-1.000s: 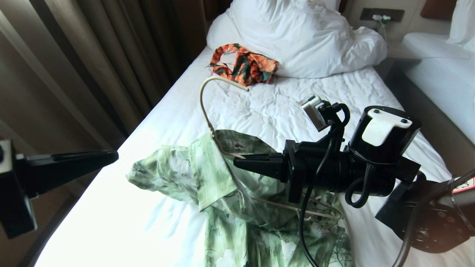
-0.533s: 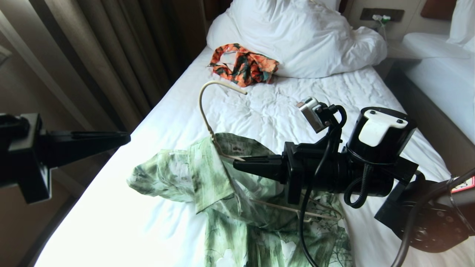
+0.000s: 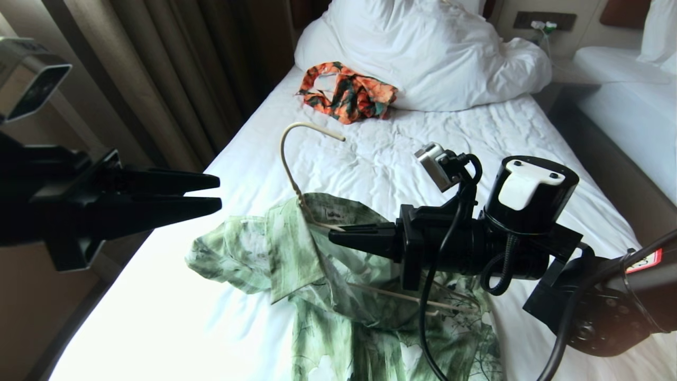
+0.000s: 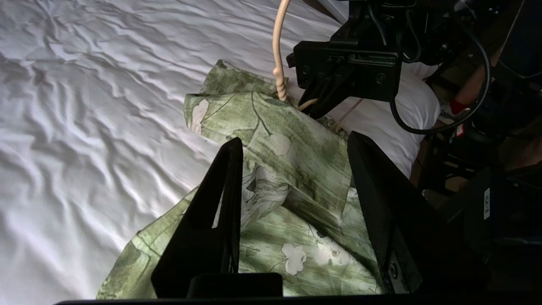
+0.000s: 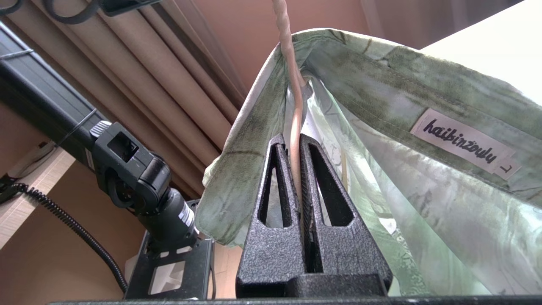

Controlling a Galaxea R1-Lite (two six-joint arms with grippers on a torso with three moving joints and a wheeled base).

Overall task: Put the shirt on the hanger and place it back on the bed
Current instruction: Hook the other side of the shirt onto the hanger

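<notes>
1. The left pincer (image 3: pixel 219 191) has pushed in from the left edge of the head view toward the middle. Its fingers, closed together in the earlier frames, now stand parted with nothing between them.
2. In the left wrist view the two open fingers (image 4: pixel 220 190) frame the shirt's (image 4: pixel 271 140) folded collar and shoulder cloth. They look near it but not touching.
3. I read this as the left arm setting up for a fresh hold on the loose side of the shirt, likely to draw that shoulder over the hanger.
4. The right pincer (image 3: pixel 338 236) has barely shifted, slightly toward the lower left of the head view. It is clamped shut on the hanger (image 3: pixel 288 159), gripping the wire just below the twisted neck, as the right wrist view shows (image 5: pixel 296 178).
5. The hanger's hook rises toward the upper middle of the head view, and its lower bar lies under the cloth toward the lower right.
6. The shirt (image 3: pixel 317 264) sits at lower centre, partly lifted. Its collar drapes round the hanger's neck while the body trails down onto the bed (image 3: pixel 381 159).
7. The sleeve side toward the left looks bunched and not seated on the frame, so I judge the hanging only partly done.
8. An orange floral garment (image 3: pixel 346 98) lies untouched near the pillow (image 3: pixel 423 53) at upper centre.
</notes>
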